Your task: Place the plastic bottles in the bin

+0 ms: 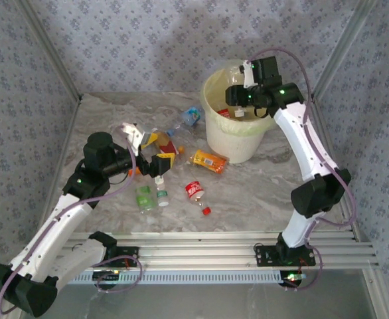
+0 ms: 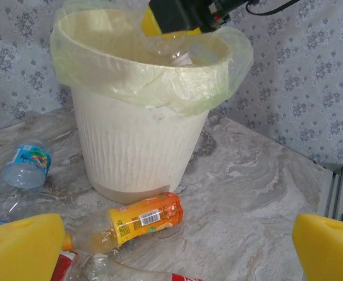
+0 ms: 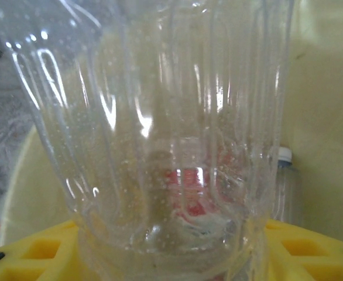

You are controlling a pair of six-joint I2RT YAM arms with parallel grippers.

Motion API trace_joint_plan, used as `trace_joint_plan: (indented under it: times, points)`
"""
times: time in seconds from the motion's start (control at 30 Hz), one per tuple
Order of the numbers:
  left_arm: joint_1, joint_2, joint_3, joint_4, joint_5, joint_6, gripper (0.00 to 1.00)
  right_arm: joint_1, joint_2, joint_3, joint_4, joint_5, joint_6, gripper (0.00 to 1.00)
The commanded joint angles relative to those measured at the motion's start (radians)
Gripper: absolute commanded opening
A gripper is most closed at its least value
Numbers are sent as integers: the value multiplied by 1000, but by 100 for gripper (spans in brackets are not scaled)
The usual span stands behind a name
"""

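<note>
Your right hand [image 1: 237, 100] hangs over the mouth of the bin [image 1: 211, 100], pinching a clear bottle [image 3: 171, 117]. In the right wrist view its yellow pads [image 3: 37, 257] press the bottle's ribbed wall from both sides. Below that bottle, inside the bin, you can see a red label and another bottle with a white cap [image 3: 284, 175] leaning against the pale liner.

Your left hand [image 1: 153, 151] hovers high over the counter [image 1: 261, 179], above the pile of bottles to the left of the bin. Its fingers are spread wide and there is nothing between them. In the left wrist view the two yellow pads [image 2: 22, 246] stand at opposite corners with bottles on the counter between.

Several bottles lie on the counter. An orange-labelled bottle [image 1: 209, 159] lies on its side near the foot of the bin. A blue-labelled bottle [image 1: 191, 116] lies just left of the bin. A red-labelled bottle [image 1: 196, 193] and two green-labelled bottles [image 1: 143, 198] lie nearer the arms. More crushed ones sit below your left hand, too tangled to separate.
</note>
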Motion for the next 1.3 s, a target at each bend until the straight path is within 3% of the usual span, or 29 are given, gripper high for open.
trace_joint_plan:
  times: [0.0,0.6,1.27]
  points:
    - [2,7,20,-10,20,18,100,-8,47,59,-81,-44,26,60]
    - [-8,37,37,-37,29,24,100,-15,288,225,-277,-82,82,61]
    - [-13,53,59,-78,20,57,100,-9,318,243,-319,-67,67,69]
